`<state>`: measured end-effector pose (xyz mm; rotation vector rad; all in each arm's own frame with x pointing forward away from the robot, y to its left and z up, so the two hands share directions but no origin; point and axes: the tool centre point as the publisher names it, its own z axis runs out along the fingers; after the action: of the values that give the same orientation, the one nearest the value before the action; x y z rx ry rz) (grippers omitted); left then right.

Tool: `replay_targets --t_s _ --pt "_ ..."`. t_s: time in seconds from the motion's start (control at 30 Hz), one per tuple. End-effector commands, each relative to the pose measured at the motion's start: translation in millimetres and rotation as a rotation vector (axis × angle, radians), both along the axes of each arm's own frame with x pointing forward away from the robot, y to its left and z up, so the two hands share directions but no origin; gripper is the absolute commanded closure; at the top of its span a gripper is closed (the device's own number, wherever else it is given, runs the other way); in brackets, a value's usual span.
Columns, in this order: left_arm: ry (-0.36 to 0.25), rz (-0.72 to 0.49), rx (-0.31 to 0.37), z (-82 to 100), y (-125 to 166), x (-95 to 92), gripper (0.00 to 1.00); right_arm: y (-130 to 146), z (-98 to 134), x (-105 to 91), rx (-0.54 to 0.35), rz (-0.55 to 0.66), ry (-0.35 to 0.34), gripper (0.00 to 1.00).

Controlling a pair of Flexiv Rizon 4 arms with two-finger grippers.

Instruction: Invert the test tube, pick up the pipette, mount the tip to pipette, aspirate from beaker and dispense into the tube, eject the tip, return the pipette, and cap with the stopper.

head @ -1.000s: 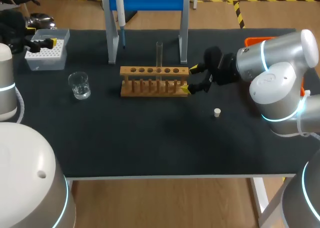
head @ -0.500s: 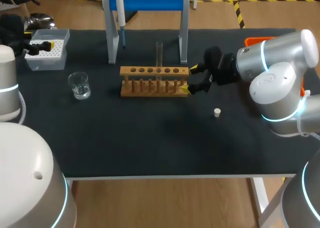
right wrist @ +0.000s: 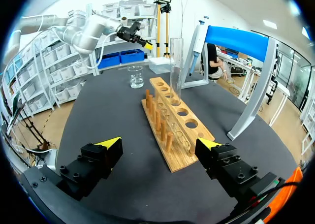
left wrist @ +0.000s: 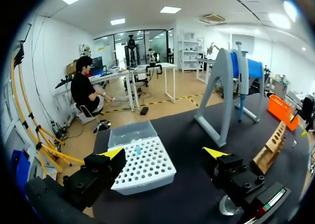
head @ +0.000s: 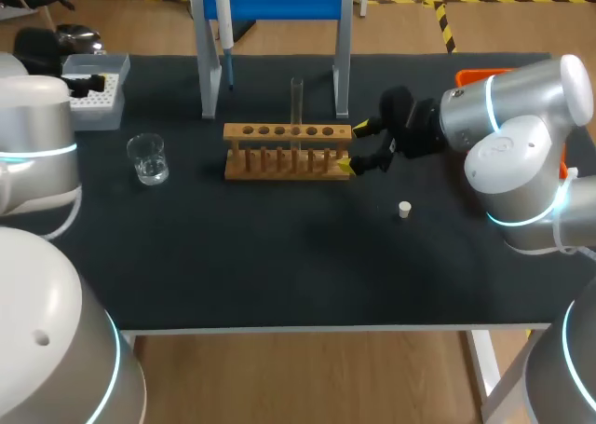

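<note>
Head view, with both wrist views. The test tube (head: 297, 102) stands upright in the wooden rack (head: 288, 149) at the centre of the frame. The pipette (head: 222, 23) hangs on the blue stand (head: 275, 0) at upper centre. The beaker (head: 148, 158) sits at left of centre, and the stopper (head: 404, 209) lies loose at right of centre, below the rack's line.

Our right gripper (head: 354, 147) is spread open and empty, with one yellow tip on each side of the rack's right end. We cannot tell whether either tip touches the wood. Our left gripper (left wrist: 164, 152) is also spread wide and empty, poised over the tip box (head: 93, 93) at upper left.

Hazards, as we judge them:
- A forward push by the right gripper could shove the rack and rock the tall tube.
- A low sweep of the right arm could knock the stopper towards the table's near edge.
- The left arm, on its way to the pipette, could clip the stand's near leg or catch the tip box lid.

Clearances: the tip box sits close to the table's upper-left corner, and the stand sits near the far edge. The widest open room is the dark mat across the lower half of the frame.
</note>
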<state>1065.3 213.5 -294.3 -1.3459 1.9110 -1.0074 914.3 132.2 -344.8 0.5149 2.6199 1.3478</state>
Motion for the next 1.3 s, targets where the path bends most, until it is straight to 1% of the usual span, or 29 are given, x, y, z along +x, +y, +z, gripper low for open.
replay_targets --t_s 0.03,0.27,0.5,0.53,0.6,0.63,0.73,0.77,0.8,0.87,0.9,0.97,1.07,1.13,1.23,1.3 --pt "0.005 0.029 0.021 -17.5 -8 20.4 0.0 -1 0 -0.5 0.001 0.001 0.0 0.0" --pt "-0.001 0.061 0.024 -23.7 -5 32.4 0.0 -1 0 -0.5 0.001 0.001 0.0 0.0" --pt "-0.004 0.069 0.024 -25.5 -4 37.9 0.0 -1 0 -0.5 0.001 0.001 0.0 0.0" --pt "-0.003 0.07 0.024 -25.9 -4 38.3 0.03 -1 0 -0.5 0.001 0.001 0.0 0.0" --pt "-0.002 0.072 0.024 -26.3 -4 39.3 0.02 -1 0 -0.5 0.001 0.001 0.0 0.0" --pt "-0.002 0.072 0.026 -26.7 -4 40.1 0.06 -1 0 -0.5 0.001 0.001 0.0 0.0" --pt "-0.003 0.081 0.029 -28.0 -2 41.5 0.05 -1 0 -0.5 0.001 0.001 0.0 0.0" --pt "-0.004 0.084 0.029 -28.0 -2 41.4 0.1 -1 0 -0.5 0.001 0.001 0.0 0.0" --pt "-0.004 0.089 0.031 -28.1 -1 41.4 0.26 -1 0 -0.5 0.001 0.001 0.0 0.0" --pt "-0.003 0.095 0.03 -29.5 1 42.4 0.24 -1 0 -0.5 0.001 0.001 0.0 0.0" --pt "-0.003 0.101 0.028 -30.4 1 43.4 0.27 -1 0 -0.5 0.001 0.001 0.0 0.0" --pt "-0.003 0.105 0.027 -32.2 3 45.9 0.26 -1 0 -0.5 0.001 0.001 0.0 0.0" --pt "-0.002 0.115 0.02 -36.0 3 49.3 0.29 -1 0 -0.5 0.001 0.001 0.0 0.0" --pt "0.005 0.116 0.018 -40.2 2 50.9 0.26 -1 0 -0.5 0.001 0.001 0.0 0.0" --pt "0.013 0.125 0.004 -45.7 3 53.0 0.27 -1 0 -0.5 0.001 0.001 0.0 0.0" --pt "0.017 0.125 0.002 -48.6 3 54.7 0.32 -1 0 -0.5 0.001 0.001 0.0 0.0"
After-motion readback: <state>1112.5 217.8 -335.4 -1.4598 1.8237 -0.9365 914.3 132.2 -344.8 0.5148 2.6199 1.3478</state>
